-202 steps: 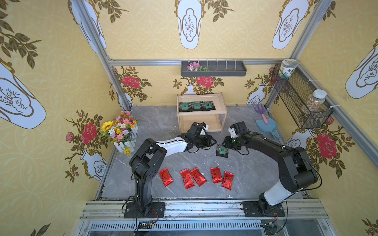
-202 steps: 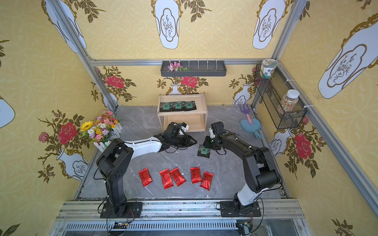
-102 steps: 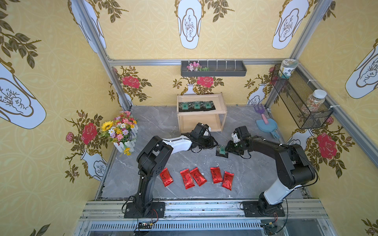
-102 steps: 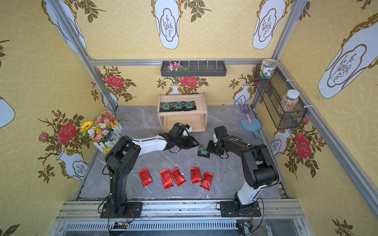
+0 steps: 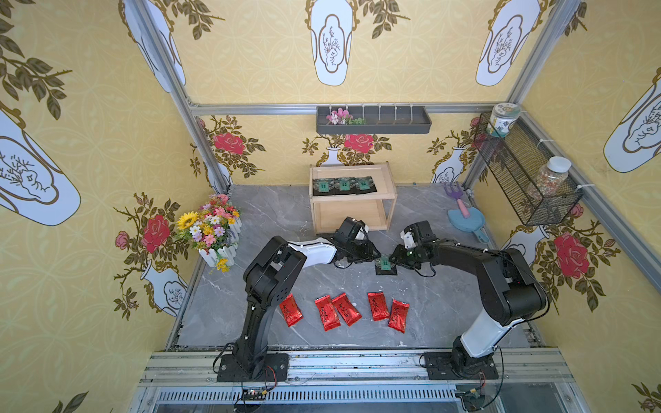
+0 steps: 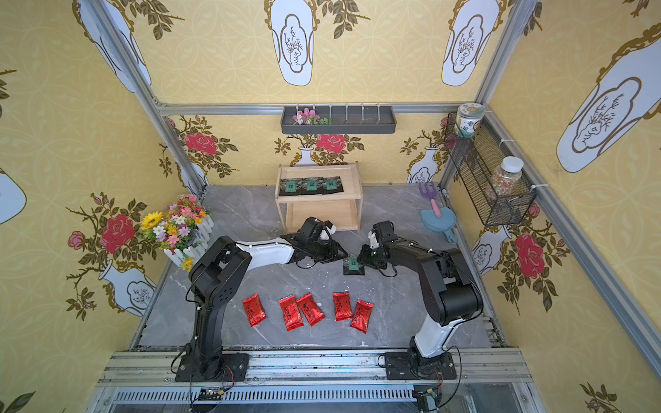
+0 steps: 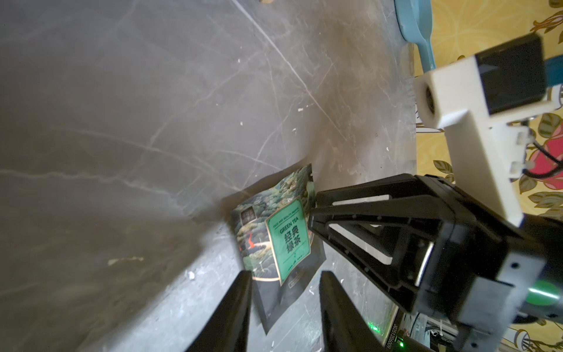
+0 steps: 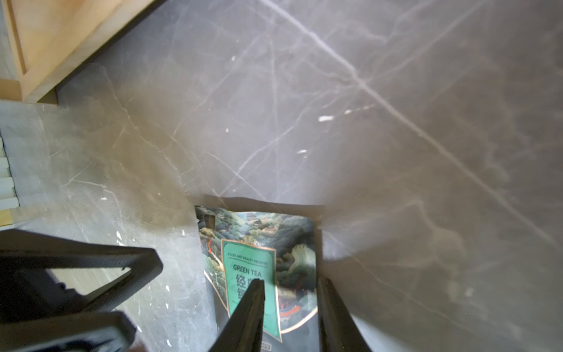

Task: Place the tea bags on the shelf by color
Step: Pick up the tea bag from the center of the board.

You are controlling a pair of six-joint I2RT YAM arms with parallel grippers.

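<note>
Nearest the front edge of the grey marble counter (image 5: 272, 221), five red foil packets (image 5: 345, 308) lie flat in a loose row, all tilted a little. The two left of the middle lie just beside each other.

Beyond them, at mid-counter, the two arms reach in from either side and meet at a single green tea sachet (image 5: 385, 262). It is black with a green label and sits curved, with one edge raised off the counter. The left hand (image 5: 376, 256) has its fingers apart. In the right wrist view its tip is just beside the sachet (image 8: 253, 259) without touching it. The right hand (image 5: 392, 258) is on the sachet. Its wrist view shows one finger over the label and the other at the sachet's side edge, with a gap between them. I cannot tell whether they pinch it.

Farther back stands the light wooden shelf (image 5: 385, 184), with three black sachets (image 5: 344, 185) side by side on the left part of its upper tier. A flower box (image 5: 211, 229) stands at the counter's left edge, and a blue dustpan (image 5: 466, 221) lies at its right. On the back wall hangs a dark grey wall tray (image 5: 393, 125).
</note>
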